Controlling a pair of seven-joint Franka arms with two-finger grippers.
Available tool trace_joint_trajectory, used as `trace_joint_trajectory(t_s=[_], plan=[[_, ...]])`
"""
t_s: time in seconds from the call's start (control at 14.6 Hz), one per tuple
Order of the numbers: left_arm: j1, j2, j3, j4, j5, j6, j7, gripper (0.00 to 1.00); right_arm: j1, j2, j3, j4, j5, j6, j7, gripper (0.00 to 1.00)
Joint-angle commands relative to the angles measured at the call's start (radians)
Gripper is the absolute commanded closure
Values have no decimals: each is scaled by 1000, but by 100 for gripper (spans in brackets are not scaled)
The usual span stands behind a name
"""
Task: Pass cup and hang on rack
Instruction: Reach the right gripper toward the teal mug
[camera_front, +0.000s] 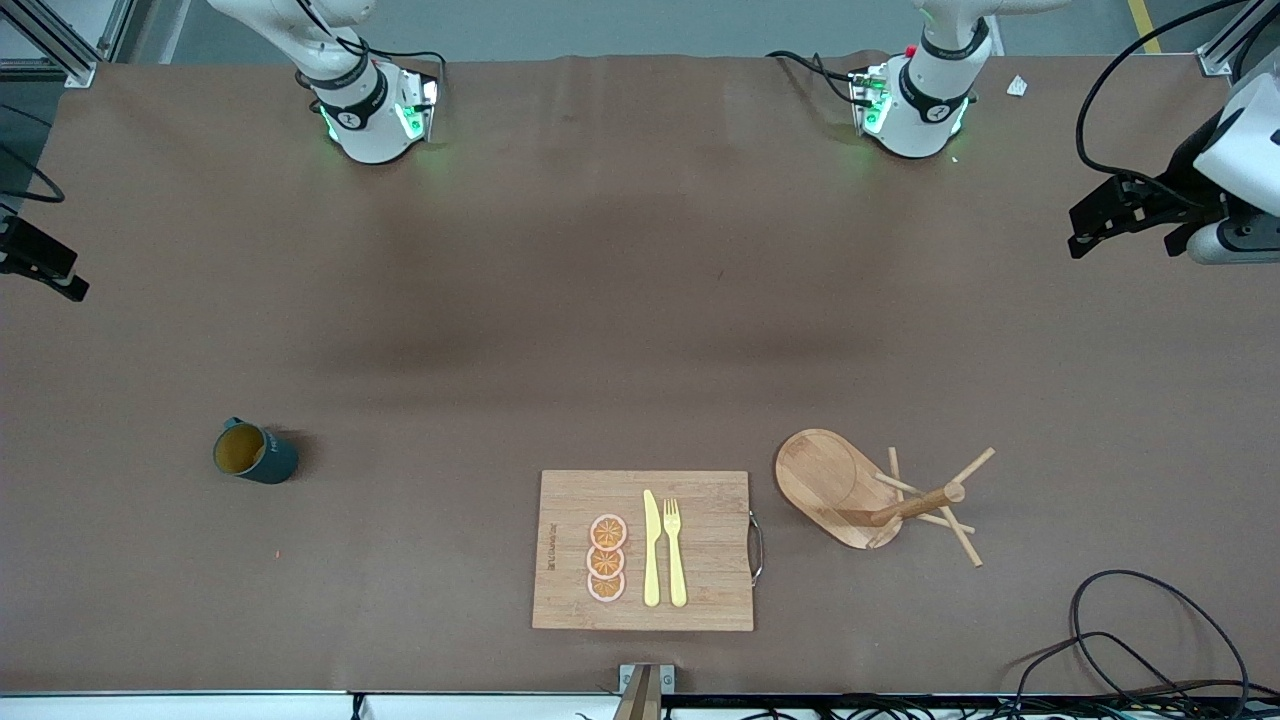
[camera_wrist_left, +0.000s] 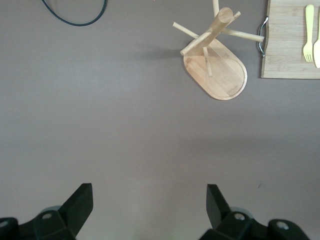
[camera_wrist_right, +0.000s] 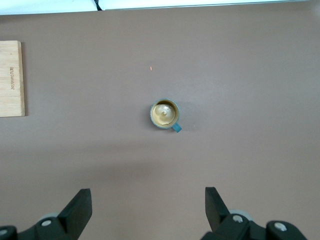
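Note:
The dark teal cup (camera_front: 255, 453) with a mustard-yellow inside stands upright on the brown table toward the right arm's end; the right wrist view shows it from above (camera_wrist_right: 164, 114) with its small handle to one side. The wooden rack (camera_front: 835, 480), an oval base with a post and thin pegs, stands toward the left arm's end and also shows in the left wrist view (camera_wrist_left: 222, 70). My right gripper (camera_wrist_right: 148, 200) is open and empty, high over the table, well apart from the cup. My left gripper (camera_wrist_left: 150, 200) is open and empty, high over bare table, well apart from the rack.
A bamboo cutting board (camera_front: 570, 600) lies near the front edge between cup and rack, with orange slices (camera_front: 607, 558), a yellow knife (camera_front: 651, 548) and fork (camera_front: 676, 550) on it. Black cables (camera_front: 1150, 640) lie at the front corner near the rack.

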Motion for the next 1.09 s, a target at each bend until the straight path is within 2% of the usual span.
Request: trace_joint_trajectory(t_s=[0.0, 0.27, 0.41, 0.55, 0.75, 1.02], plan=[[4, -11, -5, 9, 16, -19, 7, 0, -13, 5, 9, 10, 15, 3, -10, 0], [7, -11, -5, 9, 16, -19, 6, 0, -13, 14, 10, 10, 21, 9, -8, 0], [7, -9, -3, 14, 16, -19, 4, 0, 14, 120, 15, 11, 18, 61, -8, 0], [7, 0, -3, 31, 16, -19, -6, 0, 46, 256, 15, 6, 21, 183, -8, 0], [6, 0, -5, 28, 16, -38, 1, 0, 46, 374, 15, 8, 18, 228, -8, 0], [9, 11, -5, 29, 1, -37, 1, 0, 16, 516, 9, -46, 15, 448, 2, 0]])
